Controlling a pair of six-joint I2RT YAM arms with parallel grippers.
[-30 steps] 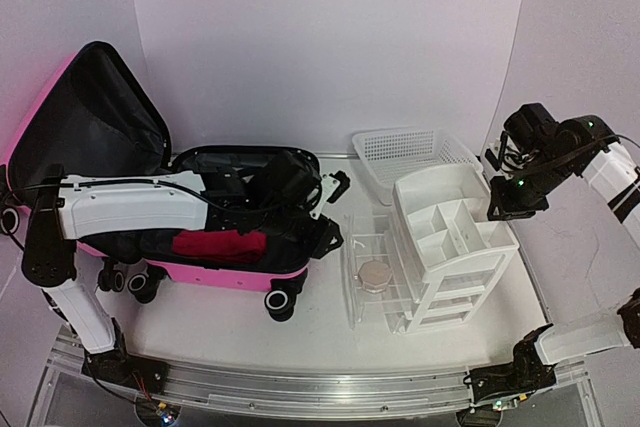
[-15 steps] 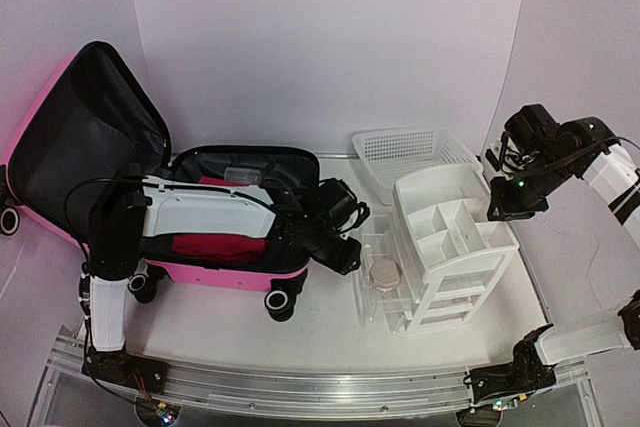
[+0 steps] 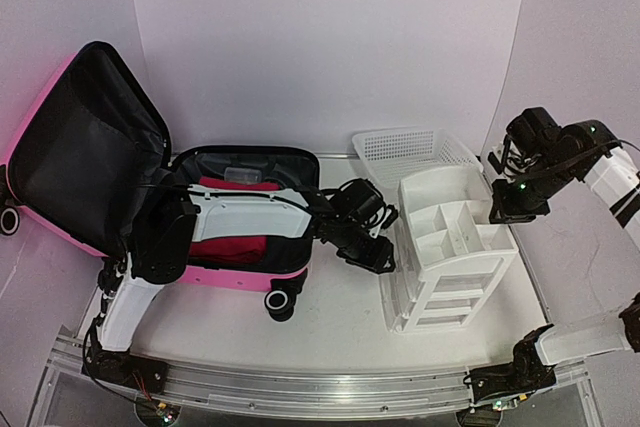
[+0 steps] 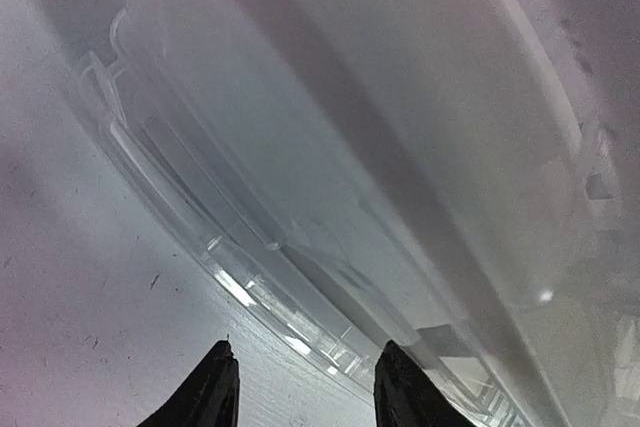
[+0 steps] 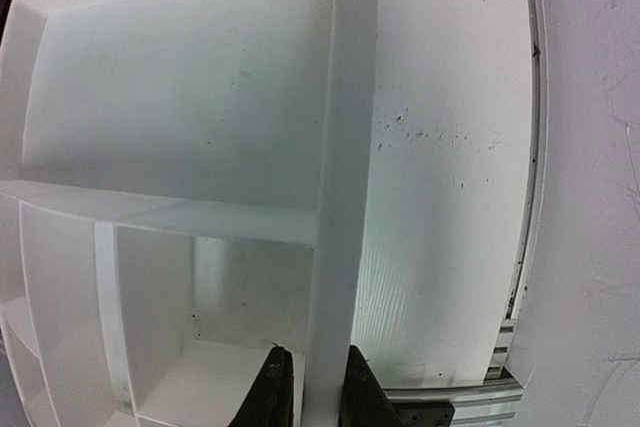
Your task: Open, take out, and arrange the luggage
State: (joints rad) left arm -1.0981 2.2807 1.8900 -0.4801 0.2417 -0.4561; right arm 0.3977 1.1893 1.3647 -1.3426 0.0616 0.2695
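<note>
The hot-pink luggage [image 3: 238,274] lies open at the left, its black-lined lid [image 3: 80,147] standing up. A red cloth [image 3: 228,247] and a clear item lie in its base. My left arm reaches across it to the right. My left gripper [image 3: 377,250] is open and empty, right at the clear drawer front of the white drawer organizer [image 3: 450,247]. In the left wrist view the open gripper [image 4: 305,392] faces the clear drawer [image 4: 300,237]. My right gripper [image 3: 503,211] is shut on the organizer's top rim; the right wrist view shows the gripper [image 5: 312,395] straddling that white wall [image 5: 335,197].
A white mesh basket [image 3: 405,152] stands behind the organizer against the back wall. The luggage's black wheels [image 3: 280,302] face the near edge. Bare table lies in front of the luggage and organizer.
My left gripper has swung right, from beside the pulled-out drawer to the organizer. The clear drawer with the round thing, pulled out before, now sits pushed in. The right arm has not moved.
</note>
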